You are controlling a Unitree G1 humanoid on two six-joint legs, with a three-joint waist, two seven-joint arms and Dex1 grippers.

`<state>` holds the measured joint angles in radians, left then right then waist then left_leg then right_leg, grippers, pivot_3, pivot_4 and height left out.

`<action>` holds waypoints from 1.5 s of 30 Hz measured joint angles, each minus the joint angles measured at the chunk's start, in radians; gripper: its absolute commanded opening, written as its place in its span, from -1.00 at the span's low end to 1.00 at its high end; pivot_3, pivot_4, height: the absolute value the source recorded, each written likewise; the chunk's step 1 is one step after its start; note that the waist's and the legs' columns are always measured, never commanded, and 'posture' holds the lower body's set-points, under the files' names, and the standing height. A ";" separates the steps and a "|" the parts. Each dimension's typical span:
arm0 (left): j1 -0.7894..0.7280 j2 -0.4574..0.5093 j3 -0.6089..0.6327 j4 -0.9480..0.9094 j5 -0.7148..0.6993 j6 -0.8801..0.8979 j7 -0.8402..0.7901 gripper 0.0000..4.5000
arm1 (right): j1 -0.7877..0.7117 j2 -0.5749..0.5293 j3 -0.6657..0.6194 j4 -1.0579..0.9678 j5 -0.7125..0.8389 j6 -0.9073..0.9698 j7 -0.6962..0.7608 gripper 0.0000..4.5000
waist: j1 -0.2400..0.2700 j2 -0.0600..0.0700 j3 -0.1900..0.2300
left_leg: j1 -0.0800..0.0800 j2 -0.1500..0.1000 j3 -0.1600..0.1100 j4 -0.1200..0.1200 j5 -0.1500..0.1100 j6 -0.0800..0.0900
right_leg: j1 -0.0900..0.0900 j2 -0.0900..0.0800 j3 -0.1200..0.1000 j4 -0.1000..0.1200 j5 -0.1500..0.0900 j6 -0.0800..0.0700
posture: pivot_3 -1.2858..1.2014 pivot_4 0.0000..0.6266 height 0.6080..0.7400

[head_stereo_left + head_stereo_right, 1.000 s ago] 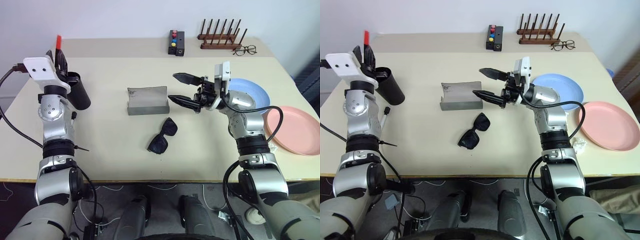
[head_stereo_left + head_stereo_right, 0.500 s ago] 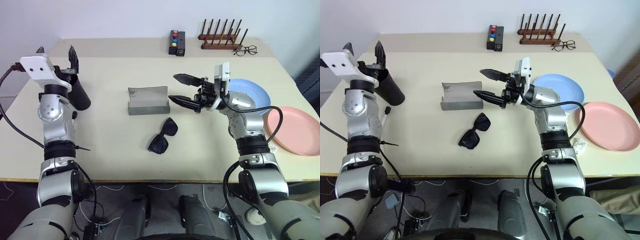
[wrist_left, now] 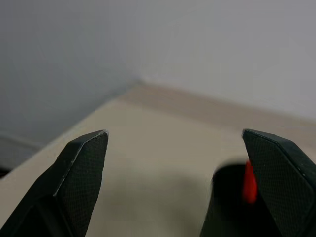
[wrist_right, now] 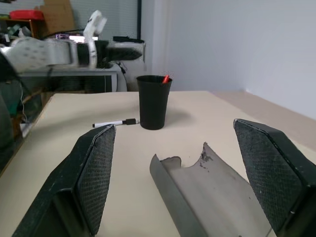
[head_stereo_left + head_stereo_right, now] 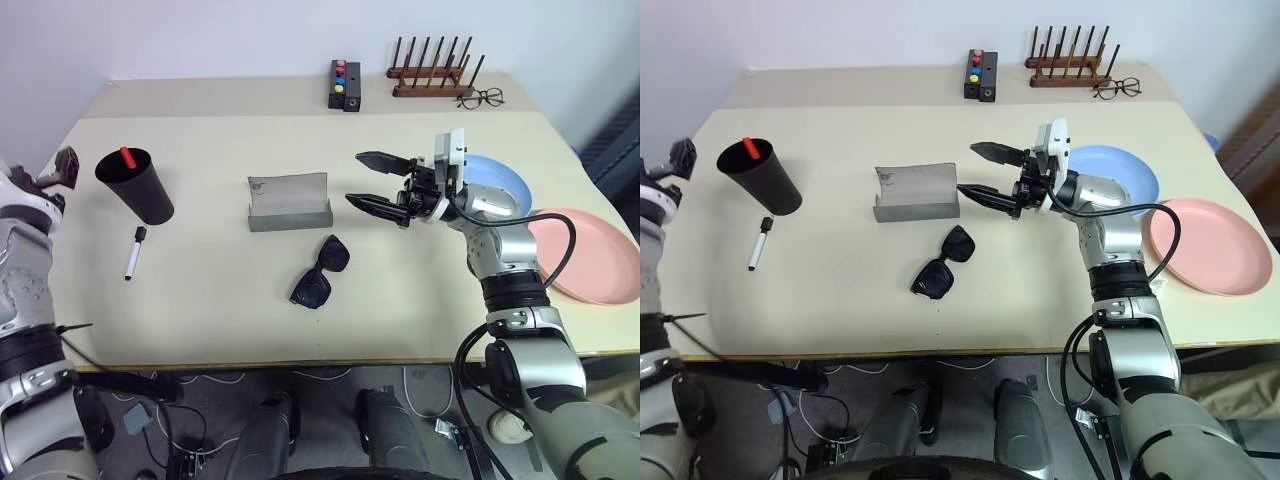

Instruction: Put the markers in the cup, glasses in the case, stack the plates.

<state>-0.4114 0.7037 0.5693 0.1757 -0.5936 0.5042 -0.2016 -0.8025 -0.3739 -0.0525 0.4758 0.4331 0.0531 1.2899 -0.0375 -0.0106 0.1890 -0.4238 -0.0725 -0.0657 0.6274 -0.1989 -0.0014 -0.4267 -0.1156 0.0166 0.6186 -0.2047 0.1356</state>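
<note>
Nearest me, the black sunglasses (image 5: 321, 273) are lying folded on the bench (image 5: 220, 310), just in front of the grey case (image 5: 290, 201), which is sitting open and empty. I'm holding my right arm bent across toward the middle, its right claw (image 5: 366, 179) pointing left just beside the case's right end, jaws spread wide with nothing between them. Behind that wrist the light blue plate (image 5: 505, 181) is lying flat, and the salmon pink plate (image 5: 590, 266) is resting apart from it at the right edge. On the left, a white marker (image 5: 132, 252) with a black cap is lying just in front of the black cup (image 5: 137, 185), and a red-ended marker (image 5: 127, 157) is standing inside the cup. My left arm is hanging out past the bench's left edge, its left claw (image 5: 55, 172) well apart from the cup, fingers (image 3: 81, 168) spread wide and gripping nothing. Farthest back I'm seeing a button box (image 5: 345, 84), a wooden peg rack (image 5: 432, 73) and clear spectacles (image 5: 484, 97).
</note>
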 measured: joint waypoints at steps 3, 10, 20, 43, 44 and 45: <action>0.072 0.048 0.002 -0.085 -0.053 0.130 -0.067 0.97 | 0.001 -0.005 0.012 0.000 -0.002 0.016 0.020 0.74 | 0.001 0.000 0.000 | 0.000 0.000 0.000 0.000 0.000 0.000 | 0.000 0.000 0.000 0.000 0.000 0.000 | 0.03 -0.52 1.00; 0.149 0.152 0.003 -0.146 -0.093 0.310 -0.183 0.97 | 0.070 -0.070 0.068 -0.025 -0.018 0.061 0.123 0.74 | -0.002 0.000 0.000 | 0.000 0.000 0.000 -0.001 -0.001 -0.002 | -0.001 0.000 0.000 -0.001 0.000 0.000 | 0.03 -0.52 1.00; 0.122 0.167 -0.178 -0.050 0.037 0.332 -0.241 0.97 | 0.078 -0.072 0.084 -0.091 -0.017 0.090 0.148 0.74 | -0.001 0.000 0.000 | 0.000 0.000 0.000 -0.002 -0.002 -0.003 | -0.001 0.000 0.000 -0.001 0.000 0.000 | 0.03 -0.52 1.00; -0.075 0.091 -0.270 0.219 0.213 0.385 -0.192 -0.99 | 0.098 -0.083 0.095 -0.153 -0.020 0.115 0.133 0.74 | 0.003 0.000 0.000 | 0.000 0.000 0.000 -0.002 -0.002 -0.003 | -0.001 -0.001 0.000 -0.001 0.000 0.000 | 0.03 -0.52 1.00; -0.073 0.088 -0.265 0.211 0.212 0.393 -0.189 -0.99 | 0.098 -0.083 0.095 -0.153 -0.020 0.115 0.131 0.74 | 0.003 0.000 0.000 | 0.000 0.000 0.000 -0.002 -0.002 -0.003 | -0.001 -0.001 0.000 -0.001 0.000 0.000 | 0.03 -0.52 1.00; -0.064 0.083 -0.253 0.193 0.209 0.404 -0.188 -0.99 | 0.098 -0.083 0.095 -0.153 -0.020 0.115 0.130 0.74 | 0.002 0.000 0.000 | 0.000 0.000 0.000 -0.002 -0.002 -0.003 | -0.001 -0.001 0.000 -0.001 0.000 0.000 | 0.03 -0.52 1.00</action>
<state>-0.4755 0.7864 0.3162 0.3690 -0.3843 0.9082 -0.3894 -0.7041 -0.4573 0.0424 0.3224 0.4136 0.1676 1.4201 -0.0352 -0.0106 0.1889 -0.4235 -0.0724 -0.0654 0.6257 -0.2005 -0.0043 -0.4273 -0.1165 0.0166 0.6175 -0.2048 0.1355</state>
